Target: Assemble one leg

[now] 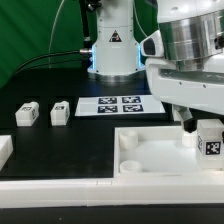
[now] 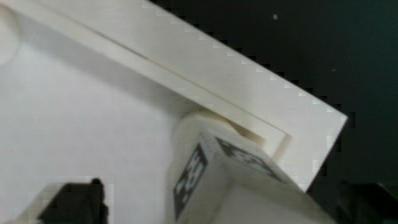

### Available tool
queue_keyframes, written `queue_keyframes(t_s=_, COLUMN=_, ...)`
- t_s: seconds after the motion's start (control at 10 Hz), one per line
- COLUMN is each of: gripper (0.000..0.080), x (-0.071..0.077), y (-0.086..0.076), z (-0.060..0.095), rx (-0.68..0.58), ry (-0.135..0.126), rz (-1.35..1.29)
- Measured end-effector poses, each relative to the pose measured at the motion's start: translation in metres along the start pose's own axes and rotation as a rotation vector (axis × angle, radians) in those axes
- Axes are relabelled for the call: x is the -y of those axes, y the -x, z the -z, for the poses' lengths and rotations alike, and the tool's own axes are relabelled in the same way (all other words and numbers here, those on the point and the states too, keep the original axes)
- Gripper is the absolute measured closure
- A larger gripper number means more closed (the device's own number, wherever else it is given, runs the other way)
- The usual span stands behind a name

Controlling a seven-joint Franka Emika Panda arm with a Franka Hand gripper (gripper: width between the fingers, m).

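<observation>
**One leg upright at the lower right, two alike at the middle left**

The leg (image 1: 210,143) is a small white block standing upright at the lower right of the exterior frame, its black-and-white square tag facing the camera. The wrist view shows it close up (image 2: 228,172), with the tagged face in sight; whether its end is seated cannot be told. A second leg (image 1: 27,114) and a third leg (image 1: 59,114) sit side by side, apart, at the middle left.
</observation>
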State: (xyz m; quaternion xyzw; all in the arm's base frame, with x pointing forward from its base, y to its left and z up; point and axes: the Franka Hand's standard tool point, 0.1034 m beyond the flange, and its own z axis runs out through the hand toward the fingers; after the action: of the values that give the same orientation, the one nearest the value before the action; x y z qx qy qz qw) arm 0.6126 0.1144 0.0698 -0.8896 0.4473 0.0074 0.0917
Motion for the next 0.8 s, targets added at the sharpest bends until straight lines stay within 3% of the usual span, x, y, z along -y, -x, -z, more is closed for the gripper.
queue_keyframes(t_s=0.4, gripper=0.015, x=0.0047, y=0.0018, z=0.001, rx=-0.007, ry=0.108, rz=0.517)
queue_keyframes(t_s=0.8, gripper=0.015, x=0.0061, y=0.0012, z=0.0031, rx=0.015, ry=0.115, rz=0.904)
